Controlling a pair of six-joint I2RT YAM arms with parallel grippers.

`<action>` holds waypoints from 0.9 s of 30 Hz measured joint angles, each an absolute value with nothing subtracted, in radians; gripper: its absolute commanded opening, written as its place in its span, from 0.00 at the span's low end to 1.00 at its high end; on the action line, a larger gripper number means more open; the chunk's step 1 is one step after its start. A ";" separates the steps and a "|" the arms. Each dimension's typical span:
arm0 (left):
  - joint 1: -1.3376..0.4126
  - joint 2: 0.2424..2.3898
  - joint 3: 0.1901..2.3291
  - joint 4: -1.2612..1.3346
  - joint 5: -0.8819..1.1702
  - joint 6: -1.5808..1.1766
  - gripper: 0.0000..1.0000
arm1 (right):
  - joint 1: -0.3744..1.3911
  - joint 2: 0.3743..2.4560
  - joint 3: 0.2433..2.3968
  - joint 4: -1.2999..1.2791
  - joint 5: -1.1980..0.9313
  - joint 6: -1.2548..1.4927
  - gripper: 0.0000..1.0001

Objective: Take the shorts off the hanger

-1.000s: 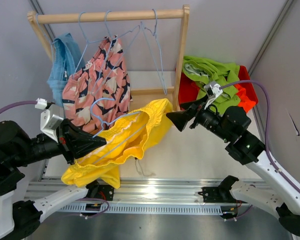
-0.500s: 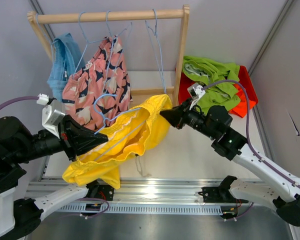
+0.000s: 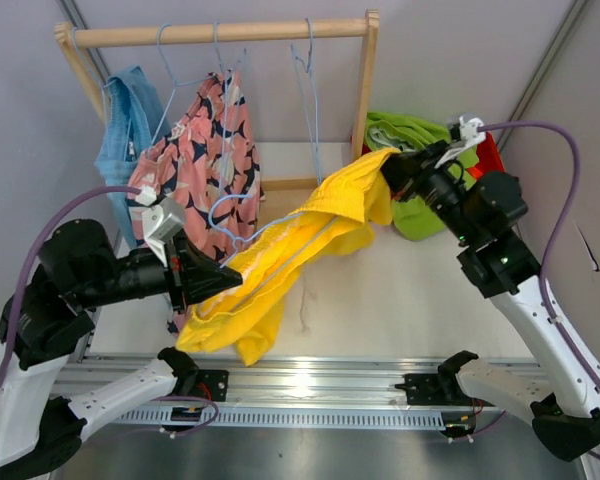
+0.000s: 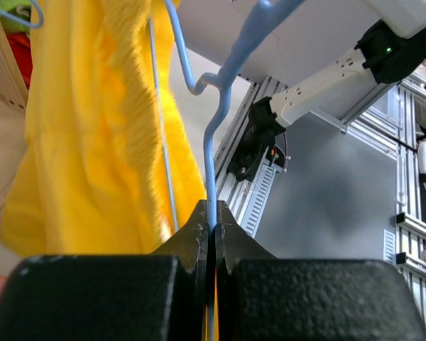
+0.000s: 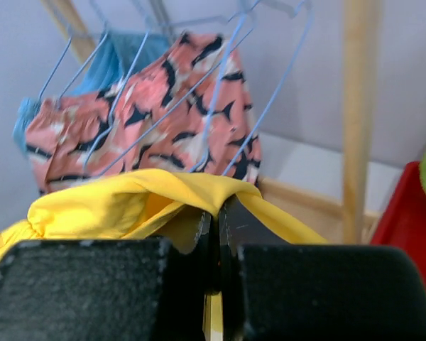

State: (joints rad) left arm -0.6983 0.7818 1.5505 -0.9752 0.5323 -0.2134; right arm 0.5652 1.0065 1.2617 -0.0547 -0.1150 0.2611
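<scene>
1. Yellow shorts [image 3: 310, 235] hang in the air above the table [image 3: 380, 300], stretched in a slanted band from lower left to upper right in the overhead view.
2. Left gripper [image 3: 232, 281], at the band's lower end, has its fingers pressed together on the wire of the pale blue hanger [image 4: 210, 177], not on cloth.
3. Right gripper [image 3: 388, 172], at the upper end, is pinched shut on a fold of the yellow fabric.
4. By my judgement, the cloth comes off only if the right arm pulls along the band, away from the left.
</scene>
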 measured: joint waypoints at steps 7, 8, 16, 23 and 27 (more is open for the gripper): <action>-0.736 0.776 1.468 -0.937 0.537 -0.223 0.00 | 0.344 1.036 1.338 -0.107 -0.248 0.295 0.00; -0.743 0.777 1.465 -0.933 0.536 -0.227 0.00 | 0.330 1.048 1.354 -0.116 -0.263 0.298 0.00; -0.765 0.775 1.462 -0.896 0.529 -0.228 0.00 | 0.285 1.227 1.555 -0.259 -0.294 0.341 0.00; -0.766 0.776 1.462 -0.886 0.520 -0.227 0.00 | 0.266 1.328 1.597 -0.417 -0.208 0.391 0.00; -0.768 0.789 1.488 -0.913 0.499 -0.228 0.00 | 0.259 1.289 1.497 -0.375 -0.259 0.393 0.00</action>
State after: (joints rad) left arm -0.7677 0.7891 1.4876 -0.9127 0.4992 -0.2279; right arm 0.2588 1.2892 1.4967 -0.3752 -0.2588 0.3927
